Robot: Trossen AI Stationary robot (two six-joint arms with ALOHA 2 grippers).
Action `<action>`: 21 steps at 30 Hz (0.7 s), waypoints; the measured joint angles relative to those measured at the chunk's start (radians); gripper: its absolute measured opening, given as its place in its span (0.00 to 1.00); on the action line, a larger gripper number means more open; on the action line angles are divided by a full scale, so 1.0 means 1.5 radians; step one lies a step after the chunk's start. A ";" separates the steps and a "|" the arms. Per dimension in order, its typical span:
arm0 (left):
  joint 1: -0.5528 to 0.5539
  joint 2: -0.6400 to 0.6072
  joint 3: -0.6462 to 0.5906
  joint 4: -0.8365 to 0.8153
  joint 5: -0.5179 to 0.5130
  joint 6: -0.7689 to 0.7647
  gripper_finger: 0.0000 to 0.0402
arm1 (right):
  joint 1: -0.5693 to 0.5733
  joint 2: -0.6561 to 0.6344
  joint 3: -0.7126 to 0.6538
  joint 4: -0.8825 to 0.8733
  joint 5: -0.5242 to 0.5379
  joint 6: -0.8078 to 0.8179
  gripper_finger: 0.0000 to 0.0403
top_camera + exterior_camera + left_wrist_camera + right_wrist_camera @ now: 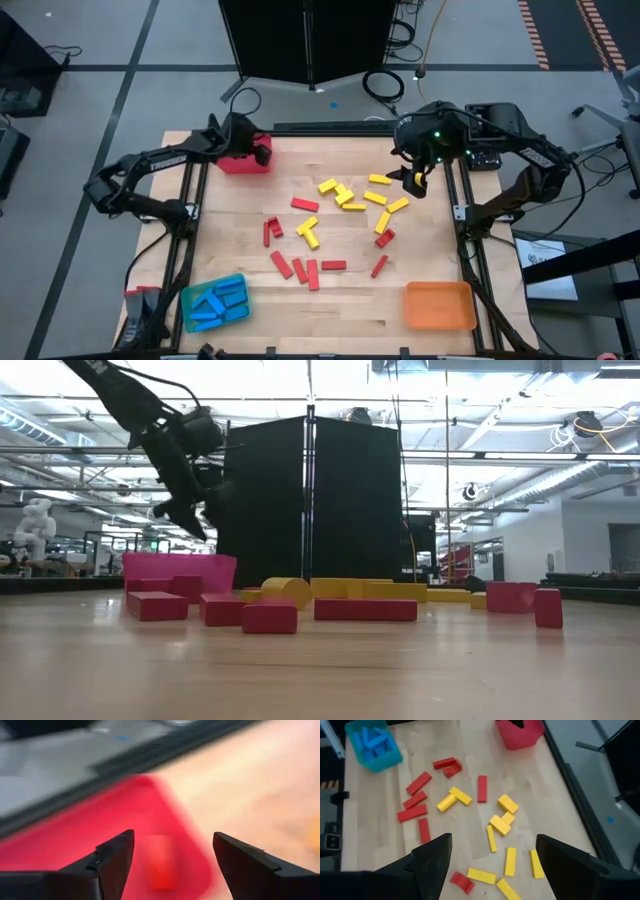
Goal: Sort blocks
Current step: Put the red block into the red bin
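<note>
Red blocks and yellow blocks lie scattered mid-desk; blue blocks fill the blue tray. The left end effector hangs spread and empty over the red tray. The right end effector is also spread, empty.

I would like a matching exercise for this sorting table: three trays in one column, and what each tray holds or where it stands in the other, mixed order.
Column one:
1. blue tray
2. orange tray
3. red tray

Column two:
A. under the left claw
B. full of blue blocks
C. no blocks seen inside

Pairs: 1-B, 2-C, 3-A
</note>
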 joint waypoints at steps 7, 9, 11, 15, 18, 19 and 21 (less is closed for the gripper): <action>-0.066 -0.066 0.036 -0.004 0.284 0.019 0.70 | 0.008 0.004 -0.001 -0.014 -0.001 -0.017 0.71; -0.115 -0.074 0.047 0.008 0.292 0.067 0.70 | 0.008 0.005 -0.001 -0.013 0.000 -0.019 0.71; -0.174 -0.074 0.053 0.022 0.273 0.120 0.70 | 0.007 0.005 -0.001 -0.013 0.000 -0.022 0.71; -0.273 -0.035 0.065 0.044 0.195 0.226 0.70 | 0.007 0.005 -0.001 -0.013 0.001 -0.028 0.71; -0.307 0.013 0.074 0.037 0.149 0.270 0.70 | 0.008 0.005 -0.001 -0.013 0.000 -0.028 0.71; -0.312 0.029 0.079 0.035 0.141 0.281 0.70 | 0.007 0.005 -0.001 -0.014 0.000 -0.028 0.71; -0.315 0.067 0.090 0.037 0.135 0.300 0.70 | 0.007 0.005 -0.001 -0.017 0.000 -0.028 0.71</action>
